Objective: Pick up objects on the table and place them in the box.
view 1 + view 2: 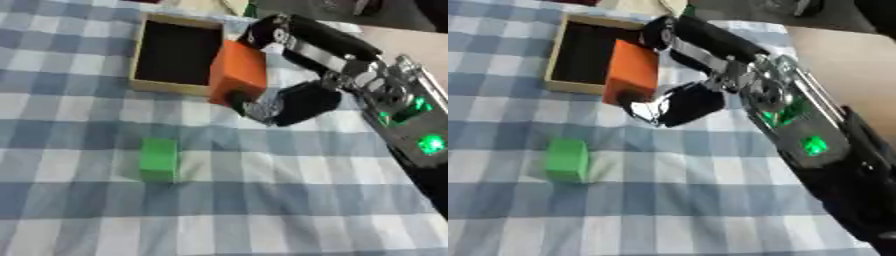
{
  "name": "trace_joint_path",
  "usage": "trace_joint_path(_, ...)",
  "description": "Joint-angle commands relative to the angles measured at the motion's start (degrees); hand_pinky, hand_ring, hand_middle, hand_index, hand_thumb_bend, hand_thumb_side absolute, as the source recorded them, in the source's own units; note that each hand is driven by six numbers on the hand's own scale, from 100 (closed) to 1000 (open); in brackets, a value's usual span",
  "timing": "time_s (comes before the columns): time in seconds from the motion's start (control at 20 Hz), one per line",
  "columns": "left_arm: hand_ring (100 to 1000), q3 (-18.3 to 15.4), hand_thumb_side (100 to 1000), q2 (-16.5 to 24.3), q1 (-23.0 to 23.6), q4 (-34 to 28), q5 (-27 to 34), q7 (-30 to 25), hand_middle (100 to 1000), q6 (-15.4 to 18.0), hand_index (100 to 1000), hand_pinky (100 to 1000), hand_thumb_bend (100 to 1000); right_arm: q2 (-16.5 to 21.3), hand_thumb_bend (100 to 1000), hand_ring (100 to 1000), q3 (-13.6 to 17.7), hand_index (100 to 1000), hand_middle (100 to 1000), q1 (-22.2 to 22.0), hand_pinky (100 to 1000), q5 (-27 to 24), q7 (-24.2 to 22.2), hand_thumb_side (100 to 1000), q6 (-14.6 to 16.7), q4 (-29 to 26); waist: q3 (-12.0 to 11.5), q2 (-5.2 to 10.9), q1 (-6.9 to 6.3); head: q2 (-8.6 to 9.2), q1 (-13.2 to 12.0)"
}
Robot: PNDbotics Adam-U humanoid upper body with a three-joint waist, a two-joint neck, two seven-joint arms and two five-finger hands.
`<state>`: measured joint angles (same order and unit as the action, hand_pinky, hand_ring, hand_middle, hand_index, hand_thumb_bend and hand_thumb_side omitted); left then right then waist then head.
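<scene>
A: Right hand (289,102) status?
B: Reaching in from the right, fingers (280,30) over the top and thumb below, curled round the orange block (238,70). Pinched between them.
A: Block location?
B: Held tilted at the right edge of the box (144,85), partly over its rim. Can't tell if touching the rim.
A: Box?
B: Tan walls, dark inside, on the checked table (262,200) toward the far left.
A: Anything else?
B: Green block (158,159) lying on the table, near side, well apart from box and hand.
</scene>
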<state>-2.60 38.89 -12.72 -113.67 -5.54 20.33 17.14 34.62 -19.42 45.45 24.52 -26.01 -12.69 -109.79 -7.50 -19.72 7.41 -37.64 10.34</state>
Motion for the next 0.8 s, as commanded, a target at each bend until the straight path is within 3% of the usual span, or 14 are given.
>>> trace_joint_path(0.05, 731, 0.2, 1000, 1.7, -1.0, -0.9, 0.5, -0.4, 672, 0.3, 823, 724, 375, 1.4, 100, 770, 0.8, 724, 635, 4.5, 818, -0.9, -0.8, 482, 0.2, 5.0, -0.2, 1.03, -0.86, 1.01, 1.3)
trace_joint_path(0.4, 730, 0.9, 1000, 1.8, -2.2, -0.9, 0.7, -1.2, 671, 0.7, 822, 724, 369, -1.9, 100, 775, 1.3, 728, 639, 14.5, 823, 0.6, -0.4, 495, 2.8, 21.4, -1.6, -0.02, -1.01, 1.66, 3.8)
trace_joint_path(0.8, 730, 1.4, 1000, 1.6, -3.4, -0.9, 1.1, -1.8, 671, 1.0, 821, 723, 366, -6.8, 100, 779, 3.2, 730, 641, 19.8, 827, 5.0, 2.5, 508, 5.8, 36.8, -3.8, -0.94, -0.72, 2.65, 5.2)
